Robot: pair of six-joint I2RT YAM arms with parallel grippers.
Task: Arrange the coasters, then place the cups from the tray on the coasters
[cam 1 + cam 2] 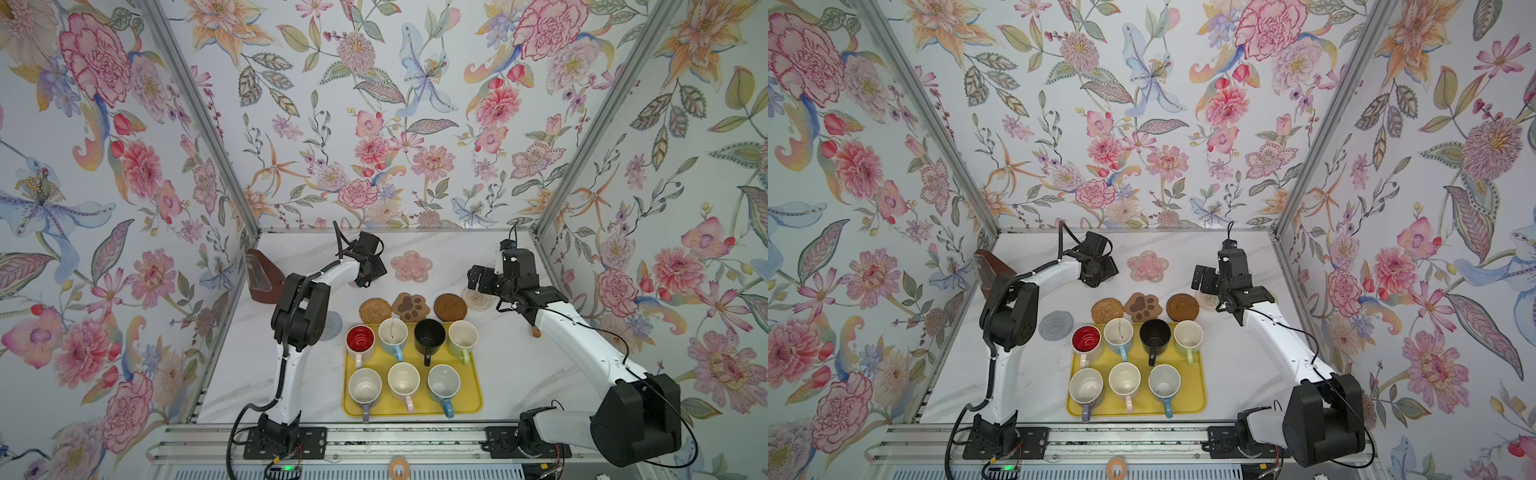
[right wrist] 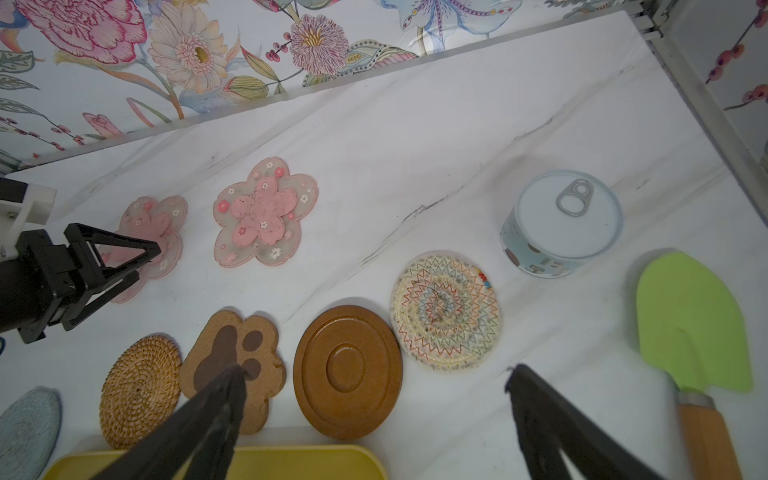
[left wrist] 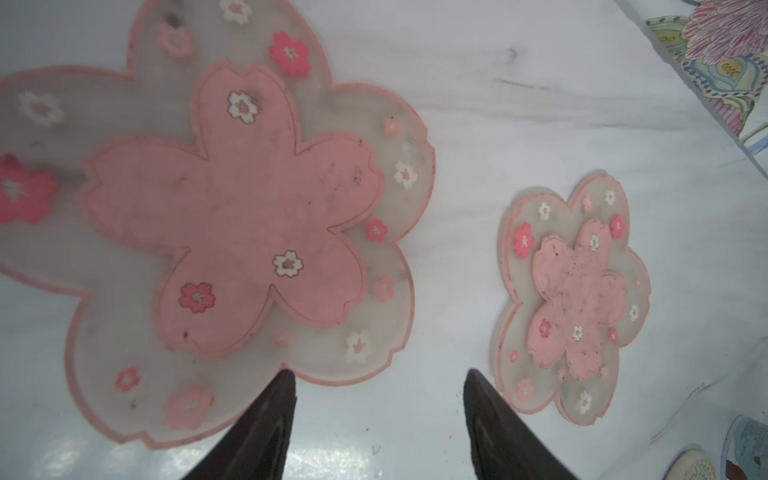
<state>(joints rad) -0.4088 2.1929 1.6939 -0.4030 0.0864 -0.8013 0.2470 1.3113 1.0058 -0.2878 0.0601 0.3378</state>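
Observation:
Seven cups stand on the yellow tray (image 1: 471,406); among them are the red-inside white one (image 1: 360,340) and the black one (image 1: 429,336). Behind the tray lie the rattan (image 1: 375,310), paw (image 1: 411,306), dark wooden (image 1: 450,306) and pale woven (image 2: 446,309) coasters. The grey coaster (image 1: 1056,325) lies to their left. Farther back are two pink flower coasters (image 3: 232,232) (image 3: 577,299). My left gripper (image 3: 378,374) hovers open and empty at the edge of the nearer flower. Over the pale woven coaster, my right gripper (image 2: 376,372) is wide open and empty.
A white-blue lidded can (image 2: 563,220) and a green trowel with a wooden handle (image 2: 690,324) lie to the right of the pale woven coaster. A brown holder (image 1: 259,276) stands at the back left. Floral walls close three sides.

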